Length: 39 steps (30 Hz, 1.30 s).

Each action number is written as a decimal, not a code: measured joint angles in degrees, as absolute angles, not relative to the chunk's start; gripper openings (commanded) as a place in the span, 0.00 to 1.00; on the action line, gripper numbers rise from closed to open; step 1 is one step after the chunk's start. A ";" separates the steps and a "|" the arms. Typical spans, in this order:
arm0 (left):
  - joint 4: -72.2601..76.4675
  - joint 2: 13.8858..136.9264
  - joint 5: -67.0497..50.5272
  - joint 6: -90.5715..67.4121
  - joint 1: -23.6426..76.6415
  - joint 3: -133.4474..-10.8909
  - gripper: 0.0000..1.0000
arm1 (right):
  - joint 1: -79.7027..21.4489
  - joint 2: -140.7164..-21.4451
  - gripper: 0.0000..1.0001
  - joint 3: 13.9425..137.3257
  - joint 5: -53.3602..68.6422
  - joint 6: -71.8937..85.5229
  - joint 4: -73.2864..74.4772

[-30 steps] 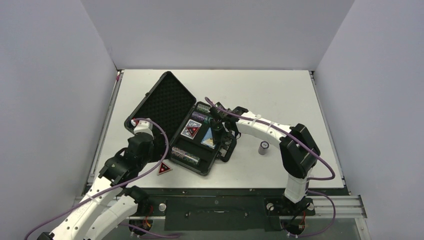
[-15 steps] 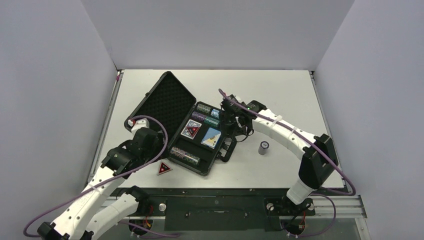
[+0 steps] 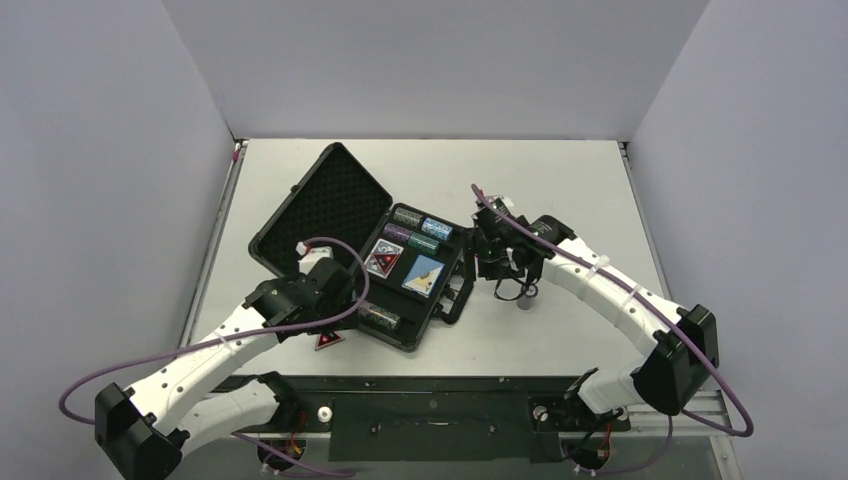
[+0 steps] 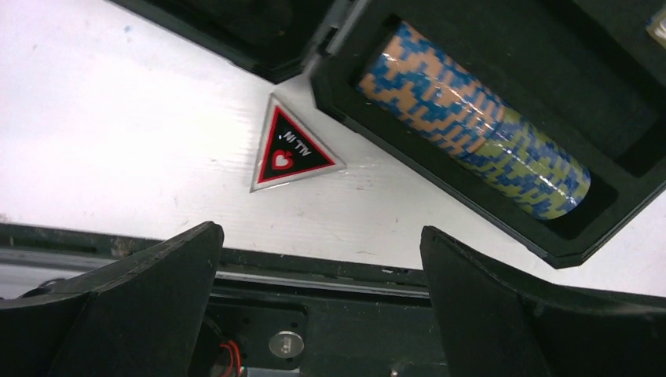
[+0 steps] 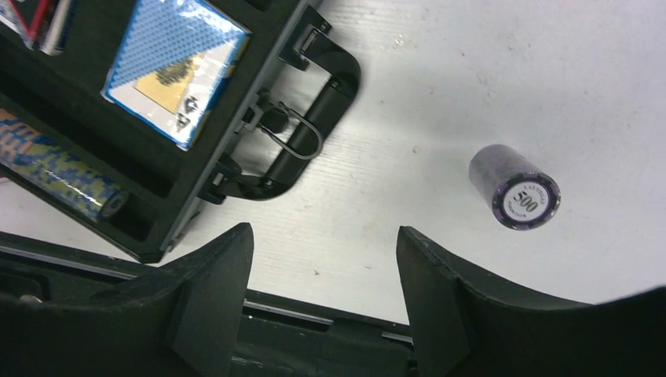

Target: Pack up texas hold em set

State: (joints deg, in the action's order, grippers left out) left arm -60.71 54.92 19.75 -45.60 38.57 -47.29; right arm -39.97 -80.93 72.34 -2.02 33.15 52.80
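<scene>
The black briefcase [image 3: 452,262] lies open mid-table, foam lid [image 3: 325,200] tilted back left. It holds glittery chip rolls [image 3: 418,231], a red-black triangle [image 3: 383,258], a blue card deck [image 3: 424,274] and one more roll [image 3: 381,318]. Another red-black triangle [image 3: 328,340] lies on the table by the case's near corner; it shows in the left wrist view [image 4: 292,151]. My left gripper [image 3: 335,287] is open and empty above it [image 4: 322,259]. A purple chip roll [image 5: 514,187] stands right of the case handle [image 5: 314,118]. My right gripper [image 5: 324,251] is open and empty, left of that roll.
The black rail [image 3: 430,385] runs along the table's near edge, nearer than both grippers. Grey walls stand on three sides. A purple cable [image 3: 300,330] loops off each arm.
My left gripper has come down a little at the case's near-left corner, over the loose triangle. My right gripper has pulled out of the case and swung right toward the purple roll.
</scene>
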 measured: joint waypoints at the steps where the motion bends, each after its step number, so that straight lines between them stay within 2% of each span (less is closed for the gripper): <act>1: -60.12 55.11 20.53 -45.91 40.60 -46.87 0.97 | -39.66 -80.34 0.64 71.33 -2.07 33.15 52.82; 6: -54.65 55.07 24.10 -45.91 48.90 -43.22 0.98 | -38.20 -77.91 0.66 67.18 -2.17 32.69 52.90; 11: -50.96 54.94 25.78 -46.24 49.54 -37.98 1.00 | -37.10 -75.57 0.66 65.47 -2.15 31.99 53.06; 19: -49.76 59.37 28.67 -51.51 49.52 -36.34 0.99 | -34.89 -70.67 0.65 62.41 -1.96 30.61 53.41; 27: -46.72 60.90 28.49 -56.25 45.95 -33.10 0.97 | -33.47 -67.77 0.65 59.42 -0.75 29.34 53.89; 39: -42.81 62.13 22.11 -53.58 37.30 -28.73 1.00 | -32.93 -64.25 0.64 56.80 -0.34 29.21 54.06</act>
State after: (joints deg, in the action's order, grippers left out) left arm -42.81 62.13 22.11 -53.58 37.30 -28.73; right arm -32.93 -64.25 56.80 -0.34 29.21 54.06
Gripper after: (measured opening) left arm 0.996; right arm 0.644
